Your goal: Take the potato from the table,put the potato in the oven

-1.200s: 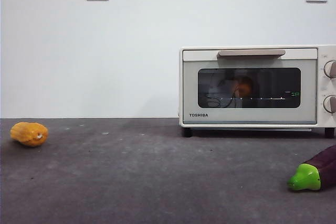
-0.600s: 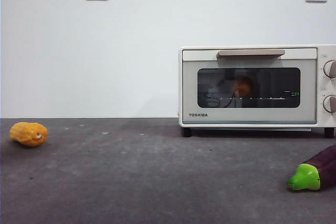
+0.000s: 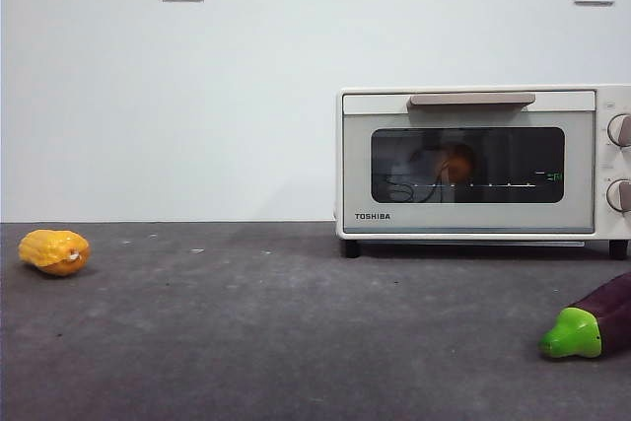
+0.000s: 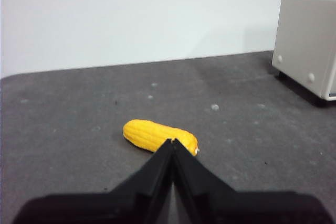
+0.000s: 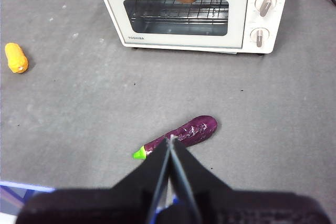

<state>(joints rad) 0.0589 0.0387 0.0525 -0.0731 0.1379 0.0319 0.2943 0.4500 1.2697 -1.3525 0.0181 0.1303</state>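
**Behind the glass: potato already in the oven, both arms drawn back**

Front view — on the right of the tabletop (image 3: 246,332) stands the Toshiba toaster oven (image 3: 473,160), door shut, bar handle (image 3: 471,100) level along its upper edge. Through the dark glass an orange-brown rounded shape, the potato (image 3: 457,160), sits on the wire rack (image 3: 473,185). Corn cob (image 3: 54,251) lies far left, well apart from the oven. Eggplant (image 3: 592,322) lies at the near right edge, green cap toward the middle. No arm shows in this view.

Left wrist view — left end effector (image 4: 172,142) has its jaws pressed together, holding nothing, above the tabletop with the corn cob just beyond the tips. Oven's side wall shows at the edge.

Right wrist view — right end effector (image 5: 171,139) likewise closed and empty, high over the eggplant. Oven door seen shut from above; rack visible behind the glass, potato hard to make out from here.

Judgement: placing looks done. What is left is to stay clear: keep both arms high, away from the handle, and not sweep the corn or eggplant on the way to rest.
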